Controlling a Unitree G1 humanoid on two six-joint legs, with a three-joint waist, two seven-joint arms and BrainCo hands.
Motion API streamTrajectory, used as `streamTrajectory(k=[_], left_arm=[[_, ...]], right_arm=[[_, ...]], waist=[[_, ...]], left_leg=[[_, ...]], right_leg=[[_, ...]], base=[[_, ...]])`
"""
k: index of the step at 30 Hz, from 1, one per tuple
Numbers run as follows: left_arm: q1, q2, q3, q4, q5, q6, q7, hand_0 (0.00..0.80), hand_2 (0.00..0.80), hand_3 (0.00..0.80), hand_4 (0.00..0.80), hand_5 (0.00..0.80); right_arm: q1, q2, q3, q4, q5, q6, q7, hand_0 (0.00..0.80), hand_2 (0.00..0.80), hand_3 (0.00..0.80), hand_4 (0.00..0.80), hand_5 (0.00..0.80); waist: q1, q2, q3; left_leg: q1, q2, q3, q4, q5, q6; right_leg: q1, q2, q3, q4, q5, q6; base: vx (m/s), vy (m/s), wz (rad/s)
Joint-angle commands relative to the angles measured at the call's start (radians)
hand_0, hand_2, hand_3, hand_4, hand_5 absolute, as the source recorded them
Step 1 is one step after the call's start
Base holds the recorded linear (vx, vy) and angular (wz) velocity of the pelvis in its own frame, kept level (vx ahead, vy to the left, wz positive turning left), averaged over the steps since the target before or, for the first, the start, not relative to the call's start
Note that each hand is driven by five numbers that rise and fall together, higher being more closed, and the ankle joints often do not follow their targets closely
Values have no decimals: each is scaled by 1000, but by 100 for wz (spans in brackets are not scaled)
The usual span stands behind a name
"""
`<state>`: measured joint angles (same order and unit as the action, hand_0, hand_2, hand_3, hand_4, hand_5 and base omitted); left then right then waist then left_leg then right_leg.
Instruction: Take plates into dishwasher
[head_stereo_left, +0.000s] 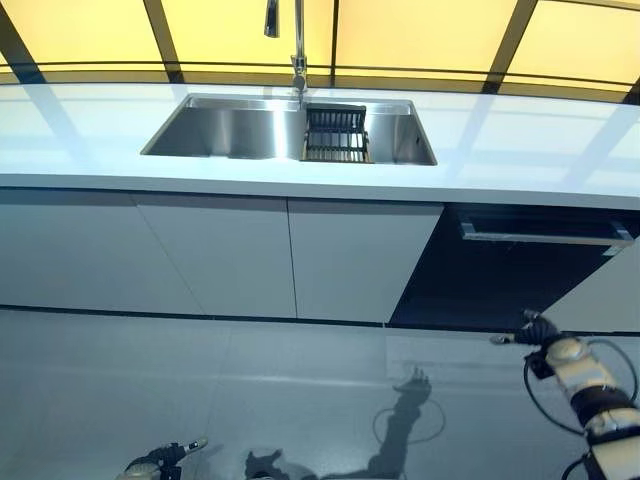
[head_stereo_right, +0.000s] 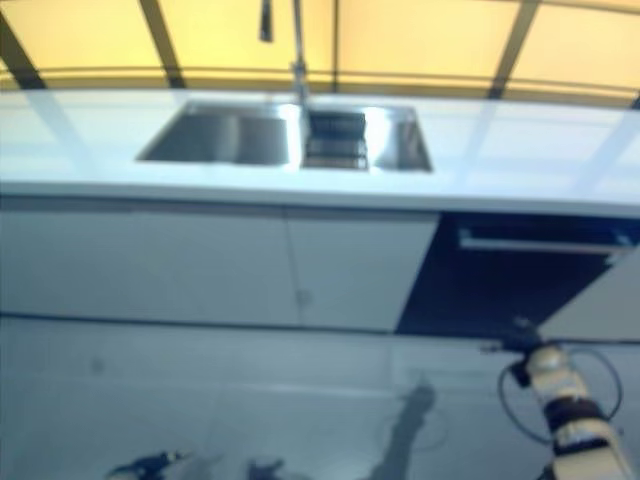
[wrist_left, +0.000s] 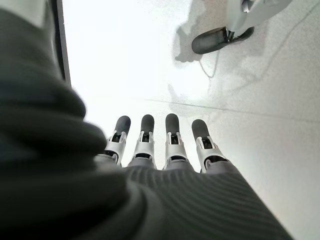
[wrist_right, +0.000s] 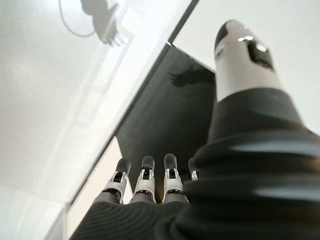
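The dishwasher (head_stereo_left: 500, 285) is the dark front under the white counter at the right, shut, with a silver bar handle (head_stereo_left: 545, 236) along its top. No plate shows in any view. My right hand (head_stereo_left: 537, 330) hangs low in front of the dishwasher's lower right part, apart from it, its fingers (wrist_right: 145, 176) straight and empty; the dark front (wrist_right: 165, 115) lies past them. My left hand (head_stereo_left: 162, 460) is low at the bottom left over the floor, fingers (wrist_left: 172, 140) straight, holding nothing.
A steel double sink (head_stereo_left: 230, 128) is set in the white counter (head_stereo_left: 520, 150), with a dark dish rack (head_stereo_left: 336, 134) in its right part and a tap (head_stereo_left: 297, 40) behind. White cabinet doors (head_stereo_left: 215, 255) run left of the dishwasher. Grey floor (head_stereo_left: 250, 390) lies below.
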<state>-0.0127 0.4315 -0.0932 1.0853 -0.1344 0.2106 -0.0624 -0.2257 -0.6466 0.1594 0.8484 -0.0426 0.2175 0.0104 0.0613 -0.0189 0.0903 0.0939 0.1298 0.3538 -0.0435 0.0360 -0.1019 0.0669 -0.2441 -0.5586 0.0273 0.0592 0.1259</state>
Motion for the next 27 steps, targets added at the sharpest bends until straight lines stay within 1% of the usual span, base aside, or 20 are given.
streamTrajectory(k=[1,2,4,6,7,9,10,12,13,15,16,19,24,27], left_arm=[[-35,-7,-54,36,79,40,-24,0,0,0,0,0],[-37,-17,-61,43,83,54,-27,0,0,0,0,0],[-33,-27,-67,43,83,72,-34,0,0,0,0,0],[-19,-34,-58,56,65,82,-22,0,0,0,0,0],[-10,-37,-50,61,62,85,-12,0,0,0,0,0],[12,-35,-29,55,52,79,15,0,0,0,0,0],[19,-33,-17,51,19,84,26,0,0,0,0,0],[37,-40,12,55,-11,55,20,0,0,0,0,0],[45,-47,25,57,-26,36,26,0,0,0,0,0],[53,-53,40,60,-33,15,26,0,0,0,0,0],[63,-56,57,69,-29,-4,20,0,0,0,0,0],[64,-57,64,84,-30,-13,3,0,0,0,0,0],[40,-53,41,79,1,-28,-11,0,0,0,0,0],[2,-43,9,66,33,-28,-26,0,0,0,0,0]], right_arm=[[32,73,-32,-15,31,-74,-114,0,0,0,0,0],[50,103,-28,11,7,-101,-111,0,0,0,0,0],[73,143,-10,39,-2,-109,-109,0,0,0,0,0],[91,171,0,76,-8,-130,-103,0,0,0,0,0],[99,188,8,92,-11,-133,-113,0,0,0,0,0],[114,210,18,104,-2,-121,-112,0,0,0,0,0],[115,216,22,118,6,-118,-120,0,0,0,0,0],[111,219,21,139,21,-113,-137,0,0,0,0,0],[109,217,17,149,20,-112,-141,0,0,0,0,0],[106,215,9,173,38,-119,-148,0,0,0,0,0],[100,220,2,199,40,-118,-142,0,0,0,0,0],[92,231,4,241,59,-113,-149,0,0,0,0,0],[101,243,6,264,43,-112,-128,0,0,0,0,0],[106,256,17,286,27,-104,-98,0,0,0,0,0]], waist=[[-19,26,28],[-23,29,31],[-21,33,38],[-13,36,42],[-6,37,43],[13,37,47],[22,36,50],[37,37,52],[46,37,51],[58,34,49],[69,29,44],[79,21,36],[74,13,21],[66,11,21]], left_leg=[[42,-61,21,-32,-72,82],[45,-63,13,-29,-77,89],[41,-62,-11,-11,-86,97],[38,-60,-34,-10,-82,97],[31,-62,-52,-16,-73,93],[5,-77,-106,-26,-52,80],[-11,-87,-123,-31,-42,77],[-37,-89,-135,-38,-18,63],[-44,-91,-143,-40,-15,60],[-44,-93,-137,-37,-20,62],[-36,-97,-132,-35,-30,67],[-18,-97,-133,-34,-41,75],[5,-80,-98,-35,-48,75],[9,-77,-90,-34,-54,79]], right_leg=[[-5,20,39,66,-50,29],[-11,20,50,81,-58,27],[-14,30,70,99,-81,20],[-6,45,84,104,-105,10],[1,57,92,100,-114,4],[13,83,111,77,-119,-6],[16,97,120,58,-118,-11],[24,107,114,41,-118,-17],[29,108,108,41,-123,-19],[39,104,90,40,-127,-20],[46,98,72,43,-130,-19],[57,89,61,47,-129,-14],[63,69,41,53,-116,3],[49,54,39,54,-99,17]], base=[[-53,-16,3],[-56,-35,2],[-27,-65,1],[9,-103,6],[-14,-117,22],[-70,-108,37],[-99,-69,48],[-104,7,54],[-96,60,46],[-62,55,26],[-39,52,15],[3,32,11],[60,20,1],[57,-1,-2]])
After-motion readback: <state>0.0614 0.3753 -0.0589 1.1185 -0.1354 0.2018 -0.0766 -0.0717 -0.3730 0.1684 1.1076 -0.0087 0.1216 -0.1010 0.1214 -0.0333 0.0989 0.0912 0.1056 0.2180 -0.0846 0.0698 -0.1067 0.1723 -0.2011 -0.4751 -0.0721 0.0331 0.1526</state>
